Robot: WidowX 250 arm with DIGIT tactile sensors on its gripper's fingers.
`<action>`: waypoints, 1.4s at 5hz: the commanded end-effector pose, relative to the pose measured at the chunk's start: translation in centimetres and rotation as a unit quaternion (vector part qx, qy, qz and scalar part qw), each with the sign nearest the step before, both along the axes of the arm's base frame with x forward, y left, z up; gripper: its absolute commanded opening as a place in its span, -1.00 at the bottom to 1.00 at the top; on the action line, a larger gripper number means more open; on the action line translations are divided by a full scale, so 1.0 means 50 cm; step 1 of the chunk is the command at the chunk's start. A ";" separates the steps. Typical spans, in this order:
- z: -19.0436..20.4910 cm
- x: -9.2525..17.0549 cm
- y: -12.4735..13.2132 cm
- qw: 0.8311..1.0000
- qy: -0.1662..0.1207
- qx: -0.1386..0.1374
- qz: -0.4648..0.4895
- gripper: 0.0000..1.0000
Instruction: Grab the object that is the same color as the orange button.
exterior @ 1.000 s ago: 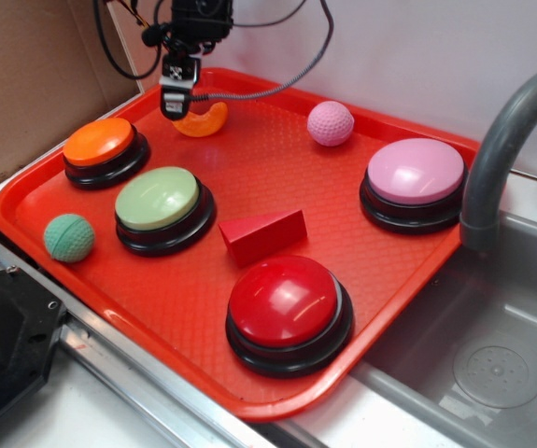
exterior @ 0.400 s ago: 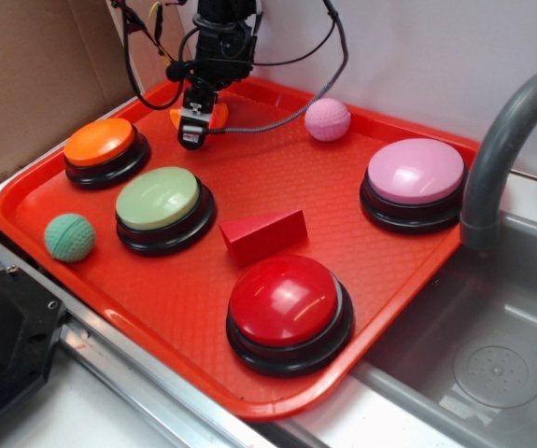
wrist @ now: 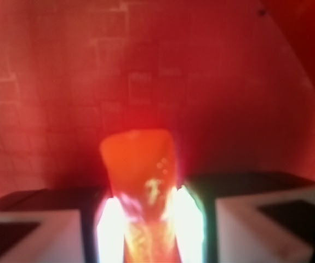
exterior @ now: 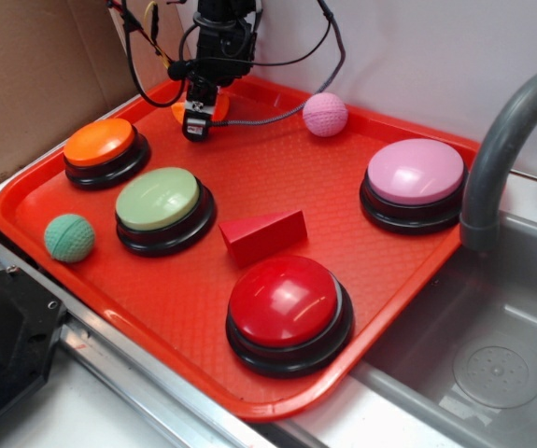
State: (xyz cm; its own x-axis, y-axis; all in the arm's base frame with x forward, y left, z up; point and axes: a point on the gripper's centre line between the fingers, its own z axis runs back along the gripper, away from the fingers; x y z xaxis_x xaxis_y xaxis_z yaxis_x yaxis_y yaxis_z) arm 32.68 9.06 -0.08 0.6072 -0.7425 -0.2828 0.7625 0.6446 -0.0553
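The orange crescent piece point(exterior: 216, 108) lies at the tray's far left, mostly hidden behind my gripper point(exterior: 196, 129), which points down onto it. In the wrist view the orange piece point(wrist: 138, 156) sits between my two fingers, which press against both its sides; my gripper point(wrist: 146, 200) is shut on it, low over the tray floor. The orange button point(exterior: 100, 142), the smallest button, stands on its black base to the left of and nearer than the gripper.
On the red tray point(exterior: 277, 159) stand a green button point(exterior: 159, 199), a red button point(exterior: 285, 301) and a pink button point(exterior: 415, 172), with a red wedge block point(exterior: 263, 234), a teal ball point(exterior: 69, 237) and a pink ball point(exterior: 325, 114). Cardboard stands at the left; a grey faucet point(exterior: 501, 140) and a sink are at the right.
My gripper has moved right and down onto the orange piece, which now sits between the fingers. The pink ball has shifted slightly back and left.
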 end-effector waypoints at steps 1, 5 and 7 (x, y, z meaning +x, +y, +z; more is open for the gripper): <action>0.021 -0.021 -0.016 0.998 -0.028 0.044 0.039 -1.00; 0.341 -0.115 -0.045 0.944 -0.141 -0.017 0.299 -1.00; 0.543 -0.177 -0.050 0.873 -0.119 -0.058 0.470 -1.00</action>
